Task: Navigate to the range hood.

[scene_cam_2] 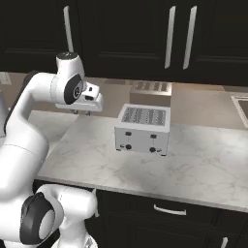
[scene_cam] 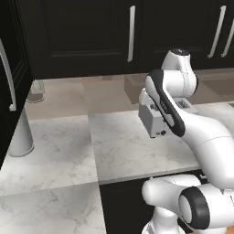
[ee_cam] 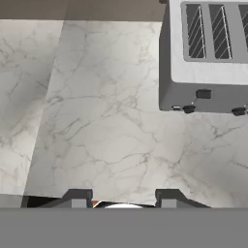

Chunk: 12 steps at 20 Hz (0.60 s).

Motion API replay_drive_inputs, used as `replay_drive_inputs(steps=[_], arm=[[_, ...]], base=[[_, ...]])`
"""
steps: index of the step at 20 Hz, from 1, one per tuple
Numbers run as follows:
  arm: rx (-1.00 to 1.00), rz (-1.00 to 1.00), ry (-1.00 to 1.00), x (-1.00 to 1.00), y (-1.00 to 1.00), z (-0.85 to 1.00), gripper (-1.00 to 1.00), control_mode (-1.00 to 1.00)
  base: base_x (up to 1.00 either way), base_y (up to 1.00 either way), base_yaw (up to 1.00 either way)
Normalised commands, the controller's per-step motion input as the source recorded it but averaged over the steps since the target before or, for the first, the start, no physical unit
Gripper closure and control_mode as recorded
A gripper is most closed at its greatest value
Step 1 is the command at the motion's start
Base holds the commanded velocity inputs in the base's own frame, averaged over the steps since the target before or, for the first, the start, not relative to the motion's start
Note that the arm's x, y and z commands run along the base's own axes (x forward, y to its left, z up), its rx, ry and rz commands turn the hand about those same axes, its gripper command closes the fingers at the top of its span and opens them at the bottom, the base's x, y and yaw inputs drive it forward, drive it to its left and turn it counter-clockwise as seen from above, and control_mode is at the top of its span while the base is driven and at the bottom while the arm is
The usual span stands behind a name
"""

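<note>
Facing a marble counter (scene_cam_2: pixel 203 164) with a 4-slot toaster (scene_cam_2: pixel 143 129) at frame center, the base has no range hood before it, so I judge it still lies elsewhere. Driving off with the arm stretched over the counter risks clipping the toaster. The gripper (ee_cam: pixel 123 196) hangs spread and empty. At the left base view's left edge stands a pale cylinder (scene_cam: pixel 21 135).

A white marble worktop (scene_cam_2: pixel 203 164) runs beneath dark upper cabinets (scene_cam_2: pixel 126 34) with long steel handles (scene_cam_2: pixel 169 36); a tan backsplash (scene_cam: pixel 87 93) lies between.
</note>
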Motion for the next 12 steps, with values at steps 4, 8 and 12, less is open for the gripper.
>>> replay_drive_inputs(steps=[4,8,12], arm=[[0.0,0.0,0.0,0.0,0.0,0.0,-1.0,1.0],[0.0,0.0,0.0,0.0,0.0,0.0,-1.0,1.0],[0.0,0.0,0.0,0.0,0.0,0.0,-1.0,1.0]], base=[[0.0,0.0,0.0],[-0.11,0.0,0.0],[-0.48,0.0,-0.04]])
